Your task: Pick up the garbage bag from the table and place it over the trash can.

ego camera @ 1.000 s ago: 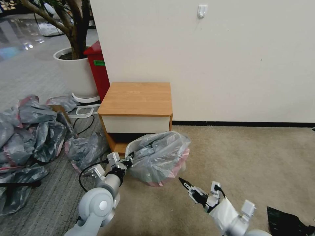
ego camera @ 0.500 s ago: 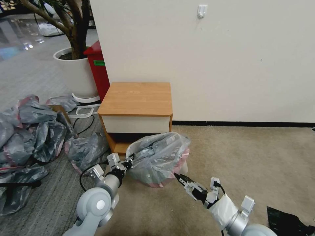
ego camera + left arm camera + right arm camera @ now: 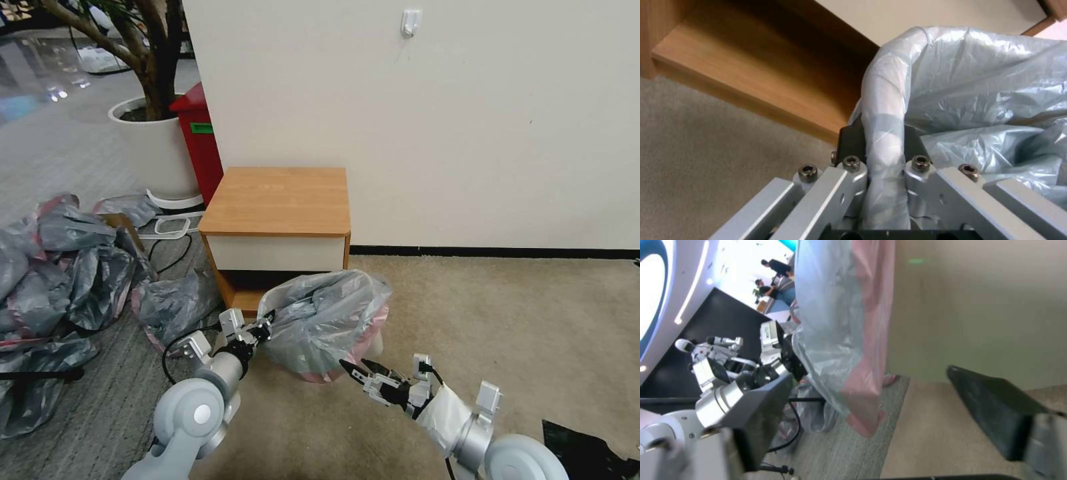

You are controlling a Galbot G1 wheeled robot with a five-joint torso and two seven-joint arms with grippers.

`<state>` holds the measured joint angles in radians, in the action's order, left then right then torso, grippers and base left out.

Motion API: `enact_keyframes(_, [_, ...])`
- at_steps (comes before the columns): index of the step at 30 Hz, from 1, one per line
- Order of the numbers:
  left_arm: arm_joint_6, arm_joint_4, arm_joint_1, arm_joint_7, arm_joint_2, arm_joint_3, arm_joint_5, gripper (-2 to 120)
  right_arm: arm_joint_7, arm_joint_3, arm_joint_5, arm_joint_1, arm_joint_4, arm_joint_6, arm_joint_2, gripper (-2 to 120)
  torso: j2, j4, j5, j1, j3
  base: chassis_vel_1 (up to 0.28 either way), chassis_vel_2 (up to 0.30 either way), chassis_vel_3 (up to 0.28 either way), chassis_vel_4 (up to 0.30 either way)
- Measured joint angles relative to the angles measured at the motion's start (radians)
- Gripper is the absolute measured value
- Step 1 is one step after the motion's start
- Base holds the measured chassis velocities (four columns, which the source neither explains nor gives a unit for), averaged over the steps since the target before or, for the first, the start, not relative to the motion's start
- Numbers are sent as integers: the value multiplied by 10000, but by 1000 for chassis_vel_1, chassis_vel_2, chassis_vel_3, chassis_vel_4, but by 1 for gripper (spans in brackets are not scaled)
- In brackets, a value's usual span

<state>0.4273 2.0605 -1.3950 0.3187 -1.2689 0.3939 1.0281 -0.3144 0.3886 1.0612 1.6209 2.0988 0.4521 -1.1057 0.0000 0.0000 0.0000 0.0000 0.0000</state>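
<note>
Grey garbage bag point(image 3: 325, 319) with pink band draped over trash can point(image 3: 375, 344) on carpet in front of wooden nightstand point(image 3: 277, 200), left gripper point(image 3: 265, 329) pinching bag rim at can's left side, right gripper point(image 3: 355, 369) fingers spread, just beside bag's pink lower edge

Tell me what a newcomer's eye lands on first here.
First, the garbage bag billowing over the trash can in front of the table. The left end effector is shut on the bag's rim; the right end effector, open, sits by its pink band. A heap of grey bags lies left.
</note>
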Motion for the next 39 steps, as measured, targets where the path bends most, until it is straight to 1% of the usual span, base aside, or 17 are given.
enact_keyframes(1, [1,3,-5,-16,-2,-1,-12,5,25,-57,0,-31,12,12,22,82,0,0,1,0,-1,0,0,0,0])
enact_keyframes(2, [1,3,-5,-16,-2,-1,-12,5,25,-57,0,-31,12,12,22,82,0,0,1,0,-1,0,0,0,0])
enact_keyframes(3, [1,11,-12,-32,-7,0,-19,5,43,-112,1,-60,24,24,44,80,0,0,0,0,0,0,0,0,0])
enact_keyframes(5, [2,26,-40,-72,-23,0,-43,5,83,-206,-5,-112,63,41,66,69,0,0,0,0,0,0,0,0,0])
enact_keyframes(7, [3,27,-51,-83,-29,0,-53,5,90,-218,-7,-121,75,44,65,68,0,0,0,0,0,0,0,0,0])
enact_keyframes(8, [2,29,-81,-107,-45,0,-104,5,104,-234,-11,-133,110,51,61,61,0,0,0,0,0,0,0,0,0])
enact_keyframes(11, [2,29,-177,-205,-70,0,-318,5,125,-242,-18,-132,153,57,43,46,0,0,0,0,0,0,0,0,0])
enact_keyframes(12, [2,29,-177,-205,-70,0,-318,5,125,-242,-18,-132,153,57,43,46,0,0,0,0,0,0,0,0,0])
enact_keyframes(16, [-4,35,-225,-227,-84,-5,-351,5,127,-243,-35,-113,154,57,-11,30,0,0,0,0,0,0,0,0,0])
enact_keyframes(17, [-4,35,-225,-227,-84,-5,-351,5,127,-243,-35,-113,154,57,-11,30,0,0,0,0,0,0,0,0,0])
enact_keyframes(20, [-9,40,-208,-229,-89,-11,-351,5,130,-279,-112,-104,130,53,-112,15,0,0,-1,0,-1,0,0,0,0])
enact_keyframes(21, [-12,41,-202,-229,-93,-15,-351,5,133,-293,-154,-94,118,46,-140,11,0,0,0,0,0,0,0,0,0])
enact_keyframes(22, [-12,41,-202,-229,-93,-15,-351,5,133,-293,-154,-94,118,46,-140,11,0,0,0,0,0,0,0,0,0])
enact_keyframes(25, [-22,43,-200,-229,-105,-20,-343,5,262,-342,-232,-63,59,-20,-235,0,0,0,-1,0,0,0,0,0,0])
enact_keyframes(30, [-32,44,-202,-229,-112,-11,-299,5,468,-285,-241,30,-58,-106,-331,0,0,0,0,0,0,0,0,0,0])
enact_keyframes(39, [-35,26,-133,-172,-111,93,89,5,351,5,-222,408,-283,-277,-327,0,0,0,-1,0,-1,0,0,0,0])
